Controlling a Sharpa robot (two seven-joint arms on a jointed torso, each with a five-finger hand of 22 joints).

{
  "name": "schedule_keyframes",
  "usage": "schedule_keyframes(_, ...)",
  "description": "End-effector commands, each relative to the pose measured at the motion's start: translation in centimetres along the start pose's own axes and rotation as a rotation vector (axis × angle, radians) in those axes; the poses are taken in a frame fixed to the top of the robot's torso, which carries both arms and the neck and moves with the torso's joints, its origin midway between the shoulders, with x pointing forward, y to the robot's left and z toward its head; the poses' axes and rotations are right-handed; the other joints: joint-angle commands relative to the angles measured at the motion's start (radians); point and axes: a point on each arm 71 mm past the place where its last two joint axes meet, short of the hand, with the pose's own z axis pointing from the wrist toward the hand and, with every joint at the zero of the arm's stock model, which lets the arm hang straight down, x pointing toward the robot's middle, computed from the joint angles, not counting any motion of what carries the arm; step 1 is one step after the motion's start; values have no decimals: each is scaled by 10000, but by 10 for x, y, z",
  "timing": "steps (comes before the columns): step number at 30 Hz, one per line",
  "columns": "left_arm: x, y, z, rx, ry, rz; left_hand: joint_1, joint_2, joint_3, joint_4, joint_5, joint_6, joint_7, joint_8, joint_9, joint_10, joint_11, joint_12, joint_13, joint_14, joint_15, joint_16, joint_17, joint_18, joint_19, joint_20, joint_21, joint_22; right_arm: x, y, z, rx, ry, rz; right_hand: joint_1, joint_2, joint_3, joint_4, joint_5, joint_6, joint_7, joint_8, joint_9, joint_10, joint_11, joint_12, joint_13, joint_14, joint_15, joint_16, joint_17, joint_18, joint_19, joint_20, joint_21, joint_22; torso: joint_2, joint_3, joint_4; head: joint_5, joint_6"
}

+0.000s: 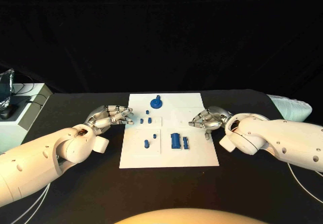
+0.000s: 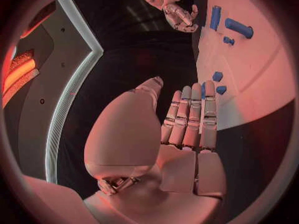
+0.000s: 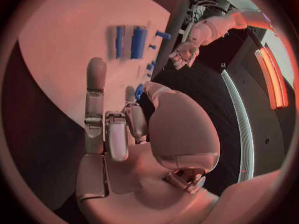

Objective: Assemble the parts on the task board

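— Two hands flank the task board point(image 1: 168, 154), which lies in the middle of the black table point(image 1: 80, 186). How does each one sit?

— The left hand point(image 1: 110, 116) hovers at the board's left edge, fingers loosely curled and apart, holding nothing. The right hand point(image 1: 208, 119) is at the right edge; one finger is extended and the rest are bent, and I see nothing in it, though its palm is partly hidden.

— And the parts?

— All on the board. A round blue knobbed piece point(image 1: 157, 102) stands at the far side. Small blue pegs point(image 1: 146, 120) lie left of centre, near the left hand. A blue cylinder point(image 1: 175, 140) and a thin blue bar point(image 1: 186, 143) lie side by side nearer the robot.
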Motion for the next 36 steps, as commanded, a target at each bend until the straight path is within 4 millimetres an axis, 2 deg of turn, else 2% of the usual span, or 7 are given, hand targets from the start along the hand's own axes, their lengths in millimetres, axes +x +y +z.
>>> schedule_keyframes(1, -3, -3, 1, 452, -405, -295, 91, 28, -66, 21, -44, 0, -16, 25, -2, 82, -58, 39, 19, 43, 2, -60, 15, 103, 101, -2, -48, -11, -21, 9, 7, -2222, -1262, 2199, 255, 28, 36, -62, -28, -255, 109, -149, -124, -646, 101, -1056, 230, 524, 132, -581, 938, 82, 143, 115, -625, -513, -157, 25, -41, 9, 295)
schedule_keyframes(25, -17, -4, 27, 1581, -3205, -466, 171, 349, -244, -2, -4, -581, -425, -819, -383, -903, 435, -2108, -94, -593, 723, -5231, -1078, -145, -1367, 556, -2214, -2102, -57, -5, 61, -3504, -3883, 3856, 710, -1, 1625, -628, -493, -840, 1224, -1605, -2410, -3848, 1472, -10955, -10452, -5036, 1838, -11200, -9128, 150, -5138, 2054, -2527, -5914, -717, 240, -236, 276, 1557)
schedule_keyframes(26, -12, 0, 27, 1049, -2515, -496, -4256, 1668, -2386, -2785, -2480, -8506, -2126, -2802, -1523, -9973, -1646, -2707, -712, -8200, -1201, -7155, -2575, -1694, -8915, -2341, -2834, -4195, -58, -9, 62, -2946, -3829, 3530, -3025, 1727, -3603, -2728, -2554, -9630, -941, -2487, -8017, -6953, -125, -12528, -13078, -14665, 637, -15243, -13074, -1700, -14662, -365, -3179, -7328, -685, 189, -236, 239, 1487)
schedule_keyframes(27, -12, 0, 27, 1054, -2526, -490, -4631, 1668, -2386, -2785, -2480, -8506, -2126, -2802, -1523, -9973, -1646, -2707, -712, -8200, -1201, -7155, -2575, -1694, -8915, -2341, -2834, -4195, -57, -8, 62, -2950, -3832, 3557, -3419, 1727, -3603, -2728, -2554, -9630, -941, -2487, -8017, -14163, -125, -12528, -13078, -14665, 637, -15243, -13074, -1700, -14662, -365, -3179, -7328, -705, 185, -241, 240, 1504)
schedule_keyframes(32, -4, -4, 28, 1117, -2661, -412, -6331, 1668, -2386, -2785, -2480, -8506, -2126, -2802, -1523, -9973, -1646, -2707, -712, -8200, -1201, -7155, -2575, -1694, -8915, -2341, -2834, -4195, -49, -4, 58, -2998, -3866, 3866, -4895, 1727, -3603, -2728, -2554, -9630, -941, -2487, -8017, -14163, -125, -12528, -13078, -14665, 637, -15243, -13074, -1700, -14662, -365, -3179, -7328, -930, 146, -301, 252, 1701)
schedule_keyframes(35, 7, -9, 30, 1190, -2847, -302, -7427, 1668, -2386, -2785, -2480, -8506, -2126, -2802, -1523, -9973, -1646, -2707, -712, -8200, -1201, -7155, -2575, -1694, -8915, -2341, -2834, -4195, -39, 1, 53, -3047, -3909, 4282, -11992, 1727, -3603, -2728, -2554, -9630, -941, -2487, -8017, -14163, -125, -12528, -13078, -14665, 637, -15243, -13074, -1700, -14662, -365, -3179, -7328, -1106, 116, -348, 262, 1854)
schedule_keyframes(36, 11, -11, 30, 1213, -2915, -260, -14570, 1668, -2386, -2785, -2480, -8506, -2126, -2802, -1523, -9973, -1646, -2707, -712, -8200, -1201, -7155, -2575, -1694, -8915, -2341, -2834, -4195, -35, 3, 50, -3060, -3923, 4432, -11992, 1727, -3603, -2728, -2554, -9630, -941, -2487, -8017, -14163, -125, -12528, -13078, -14665, 637, -15243, -13074, -1700, -14662, -365, -3179, -7328, -1133, 111, -355, 263, 1879)
